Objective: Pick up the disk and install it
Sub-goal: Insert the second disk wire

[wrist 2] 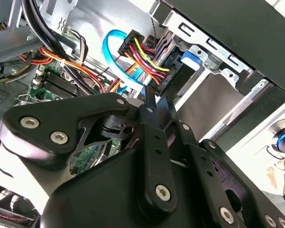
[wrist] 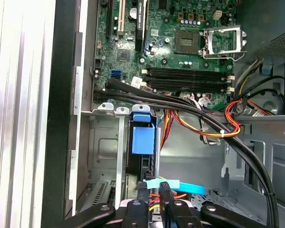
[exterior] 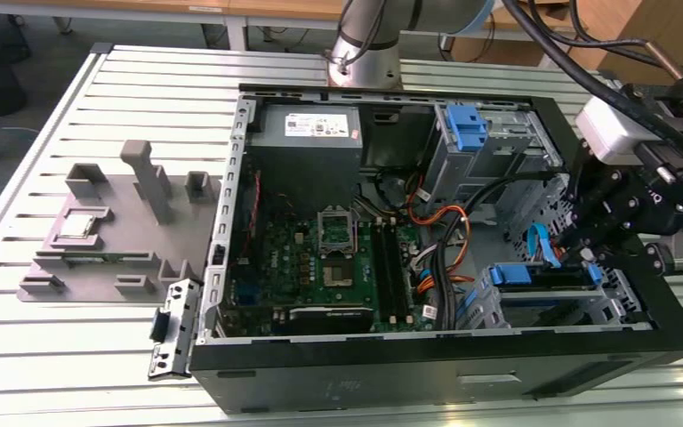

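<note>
Already the disk (wrist: pixel 143 142) sits upright in the drive cage (exterior: pixel 555 307) of the case (exterior: pixel 437 365). The gripper (wrist: pixel 153 195), closed on nothing, hovers at its cabled end; any seating push should run straight along the cage rails, clear of the cables (wrist 2: pixel 140 59).

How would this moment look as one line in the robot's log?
tool: inside computer case, by cables | disk: seated in drive bay, blue carrier showing

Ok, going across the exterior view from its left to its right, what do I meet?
Grey parts tray → detached silver bracket → motherboard → orange cable bundle → blue-handled disk in its bay → gripper.
</note>
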You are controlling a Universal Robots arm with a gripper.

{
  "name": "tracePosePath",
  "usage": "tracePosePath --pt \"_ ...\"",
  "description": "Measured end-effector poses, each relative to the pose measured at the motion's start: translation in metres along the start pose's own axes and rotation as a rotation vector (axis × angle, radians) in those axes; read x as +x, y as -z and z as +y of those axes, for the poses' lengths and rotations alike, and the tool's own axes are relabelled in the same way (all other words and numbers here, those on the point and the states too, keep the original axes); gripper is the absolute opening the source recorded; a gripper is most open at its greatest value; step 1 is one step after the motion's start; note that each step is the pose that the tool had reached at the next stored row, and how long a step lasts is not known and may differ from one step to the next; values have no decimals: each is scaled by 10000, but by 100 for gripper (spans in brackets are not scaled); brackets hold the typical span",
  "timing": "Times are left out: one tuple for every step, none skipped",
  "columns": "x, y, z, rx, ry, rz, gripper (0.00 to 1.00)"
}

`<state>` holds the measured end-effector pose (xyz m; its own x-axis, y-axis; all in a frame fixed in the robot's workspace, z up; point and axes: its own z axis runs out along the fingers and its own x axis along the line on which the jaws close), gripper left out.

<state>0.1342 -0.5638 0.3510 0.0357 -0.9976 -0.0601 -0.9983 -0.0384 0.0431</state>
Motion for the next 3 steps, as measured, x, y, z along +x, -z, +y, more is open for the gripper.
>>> tracePosePath --pt "0 0 0 -6 0 0 25" --pt "0 0 0 -13 -1 0 25" --pt "0 0 0 -19 -2 -1 25"
